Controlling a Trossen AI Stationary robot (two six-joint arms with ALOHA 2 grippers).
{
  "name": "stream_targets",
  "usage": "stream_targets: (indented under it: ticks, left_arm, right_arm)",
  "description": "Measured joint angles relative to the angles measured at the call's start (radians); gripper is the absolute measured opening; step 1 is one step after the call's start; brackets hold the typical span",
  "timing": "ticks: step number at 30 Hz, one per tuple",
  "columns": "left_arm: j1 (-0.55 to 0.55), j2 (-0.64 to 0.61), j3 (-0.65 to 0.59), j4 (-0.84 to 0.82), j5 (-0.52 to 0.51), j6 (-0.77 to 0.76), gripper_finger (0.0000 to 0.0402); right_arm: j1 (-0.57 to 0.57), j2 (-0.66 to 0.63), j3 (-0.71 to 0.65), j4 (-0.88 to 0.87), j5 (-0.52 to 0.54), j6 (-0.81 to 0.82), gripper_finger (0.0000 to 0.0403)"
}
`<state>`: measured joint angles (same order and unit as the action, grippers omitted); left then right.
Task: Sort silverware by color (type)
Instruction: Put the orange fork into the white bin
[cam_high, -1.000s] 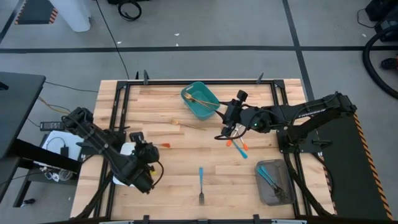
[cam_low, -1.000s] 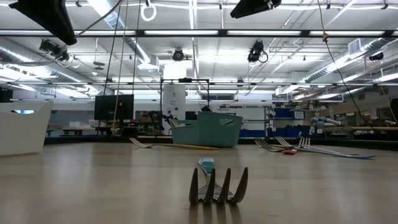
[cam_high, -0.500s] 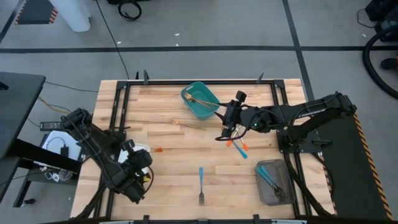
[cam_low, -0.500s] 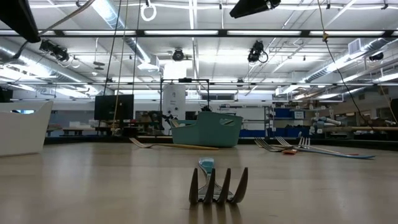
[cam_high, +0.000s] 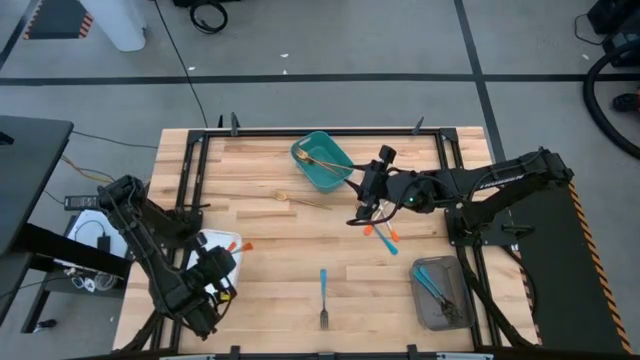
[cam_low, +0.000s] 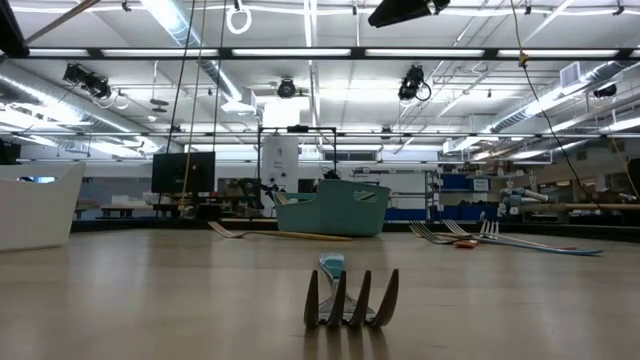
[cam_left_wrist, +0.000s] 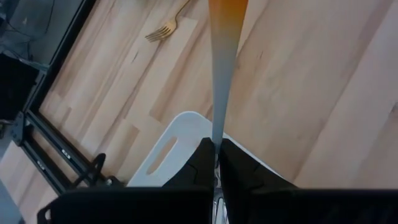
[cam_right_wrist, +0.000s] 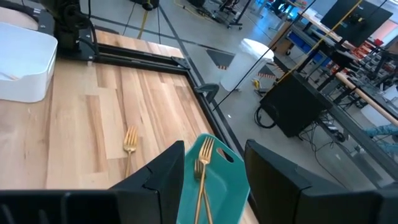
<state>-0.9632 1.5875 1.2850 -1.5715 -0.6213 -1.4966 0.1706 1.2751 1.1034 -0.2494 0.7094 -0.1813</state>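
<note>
Left gripper (cam_left_wrist: 216, 149) was pinched shut on the metal end of an orange-handled utensil (cam_left_wrist: 222, 56), which I held over the white tray (cam_high: 205, 252) at the table's left edge. It seemed light, thin and stiff, and slick enough to swivel between my fingers, so a grip nearer its middle would have steadied it. Further right, a gold fork (cam_high: 298, 200) lay beside the teal bin (cam_high: 322, 163), and a blue-handled fork (cam_high: 324, 298) near the front edge. Right gripper (cam_right_wrist: 211, 168) hung partly open above the bin.
</note>
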Motion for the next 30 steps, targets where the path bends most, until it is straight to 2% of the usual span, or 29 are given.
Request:
stream_targets:
  ticks: [7, 14, 18, 22, 30]
  left_arm:
    - [-0.006, 0.000, -0.003, 0.001, 0.057, -0.067, 0.0016]
    - [-0.057, 0.000, -0.100, 0.006, 0.145, -0.181, 0.0016]
    - [-0.090, 0.000, -0.130, 0.011, 0.151, -0.275, 0.0016]
    - [-0.097, 0.000, -0.151, 0.019, 0.202, -0.349, 0.0016]
    - [-0.097, -0.008, -0.196, 0.078, 0.227, -0.401, 0.0016]
  right_arm:
    - [-0.021, 0.000, 0.000, 0.003, 0.000, -0.005, 0.0173]
    - [-0.042, 0.000, 0.000, 0.003, -0.001, -0.003, 0.0173]
    - [-0.050, 0.000, 0.000, 0.003, -0.002, -0.002, 0.0173]
    - [-0.058, 0.000, 0.000, 0.009, -0.004, -0.002, 0.0173]
    - [-0.058, 0.000, 0.000, 0.010, -0.005, -0.005, 0.0173]
